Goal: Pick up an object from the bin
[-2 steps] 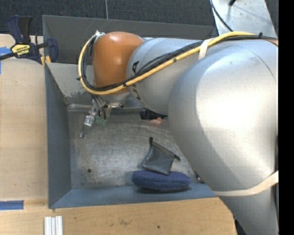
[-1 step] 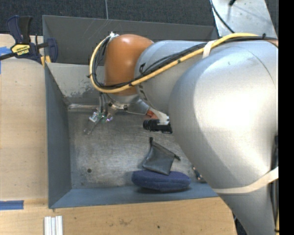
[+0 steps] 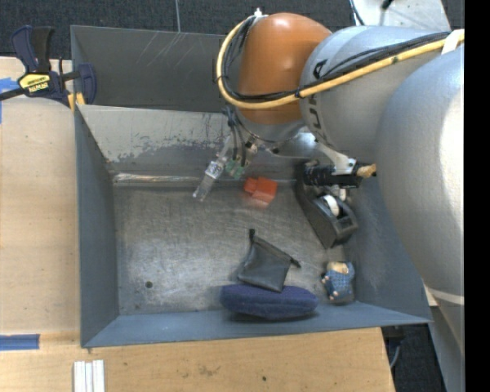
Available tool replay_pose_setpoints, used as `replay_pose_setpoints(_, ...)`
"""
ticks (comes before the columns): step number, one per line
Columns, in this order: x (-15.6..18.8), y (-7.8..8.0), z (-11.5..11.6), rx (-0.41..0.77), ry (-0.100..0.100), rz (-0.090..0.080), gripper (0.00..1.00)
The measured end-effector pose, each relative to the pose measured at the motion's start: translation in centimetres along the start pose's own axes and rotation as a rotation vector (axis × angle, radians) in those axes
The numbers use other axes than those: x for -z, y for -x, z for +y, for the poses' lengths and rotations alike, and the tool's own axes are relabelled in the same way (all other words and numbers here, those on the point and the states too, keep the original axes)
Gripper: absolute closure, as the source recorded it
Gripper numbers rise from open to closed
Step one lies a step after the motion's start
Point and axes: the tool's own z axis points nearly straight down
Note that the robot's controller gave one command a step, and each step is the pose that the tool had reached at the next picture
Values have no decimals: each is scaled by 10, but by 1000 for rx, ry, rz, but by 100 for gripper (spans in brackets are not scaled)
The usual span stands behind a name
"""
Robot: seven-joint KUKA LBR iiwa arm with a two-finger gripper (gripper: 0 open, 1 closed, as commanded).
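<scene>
Nothing has been lifted yet; every object lies on the floor of the bin (image 3: pixel 147 243), so the whole pick is left to do.

Against the near edge, towards the middle, lies a dark blue padded pouch (image 3: pixel 269 300), long and rounded. A black folded piece (image 3: pixel 267 268) rests just behind it, touching or overlapping it. Towards the near right corner sits a small blue-and-white toy (image 3: pixel 337 282), apart from both. Further in, along the right wall, stands a black tape dispenser (image 3: pixel 331 215) with its roll showing.

Further back, close to the foot of the far wall, lies an orange block (image 3: pixel 260 189), alone on bare metal. The jaws hang just beside it, on the side away from the dispenser and low near the far wall. They are under the arm (image 3: pixel 392 96) and its rounded orange cover (image 3: pixel 273 60), which reach in over the far right corner.

I cannot tell whether the jaws are apart or together, as the wrist hides much of them. Nothing can be seen between them, and they are not round the block. Whether they touch the bin floor is unclear.

The orange block is the nearest thing to them, so it looks the likeliest candidate. A grasp and a lift remain.
</scene>
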Motion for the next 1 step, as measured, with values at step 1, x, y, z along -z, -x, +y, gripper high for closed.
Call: replay_pose_setpoints(1,-6,-4,1,3,-4,8,100)
